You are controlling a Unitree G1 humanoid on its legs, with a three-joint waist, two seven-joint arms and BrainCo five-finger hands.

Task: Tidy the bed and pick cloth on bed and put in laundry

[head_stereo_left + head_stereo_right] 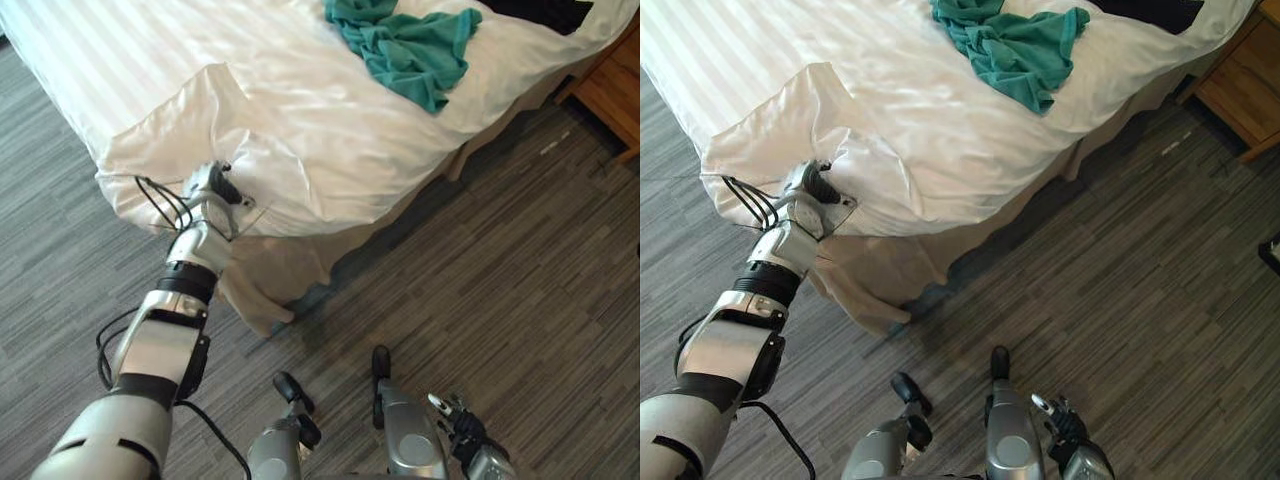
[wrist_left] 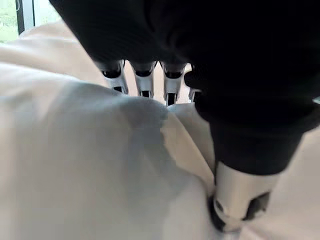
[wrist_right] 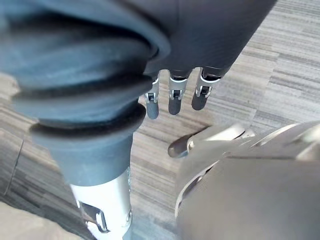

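While the left hand point(image 1: 212, 190) sits at the near corner of the bed point(image 1: 100, 60), pushed into the white sheet point(image 2: 100, 165) so I cannot tell if it holds it, the green cloth point(image 1: 405, 45) lies bunched up on the far side of the bed, well apart from that hand. The right hand point(image 3: 173, 100) hangs loose and empty over the floor point(image 1: 500, 280) beside the bed.

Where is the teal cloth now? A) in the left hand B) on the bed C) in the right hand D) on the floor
B: the teal cloth lies crumpled on the bed, well apart from the left hand at the bed's near corner.
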